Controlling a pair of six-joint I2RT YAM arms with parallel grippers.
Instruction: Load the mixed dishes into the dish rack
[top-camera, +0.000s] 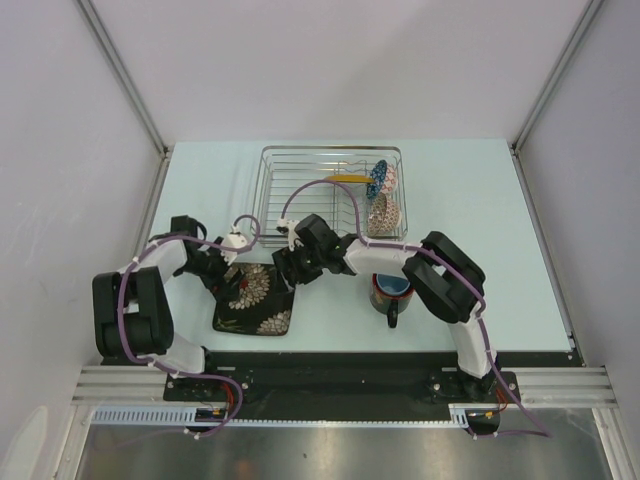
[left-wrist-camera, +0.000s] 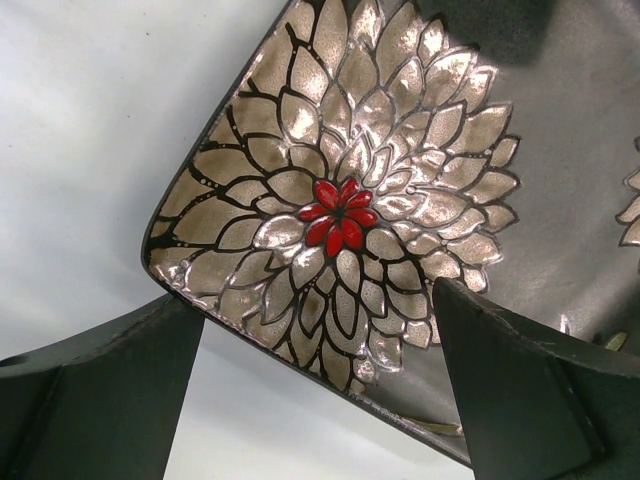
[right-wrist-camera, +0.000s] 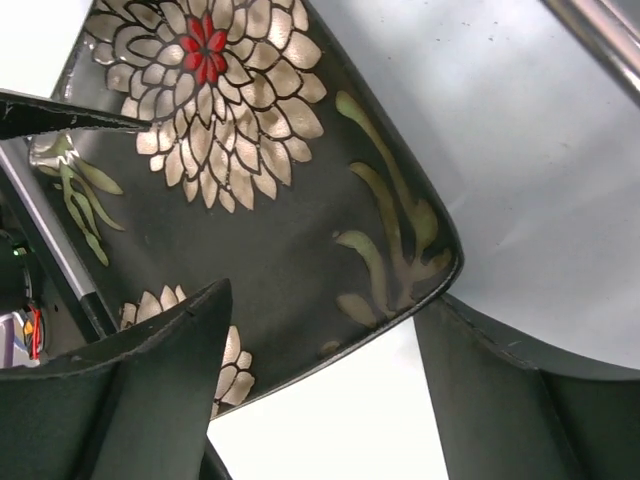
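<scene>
Black plate (top-camera: 258, 303), corners within wide-set left gripper (left-wrist-camera: 318, 300) and right gripper (right-wrist-camera: 325, 300).

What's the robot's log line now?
left gripper: open | right gripper: open | both at square black floral plate | dark red-rimmed mug outside silver wire rack

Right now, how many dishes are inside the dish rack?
3: yellow plate at the middle back, blue bowl right back, speckled bowl right front. Others may be hidden.

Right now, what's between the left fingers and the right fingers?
The plate. In the top view it spans the gap between the left fingers and right fingers; each wrist view shows a corner.
</scene>
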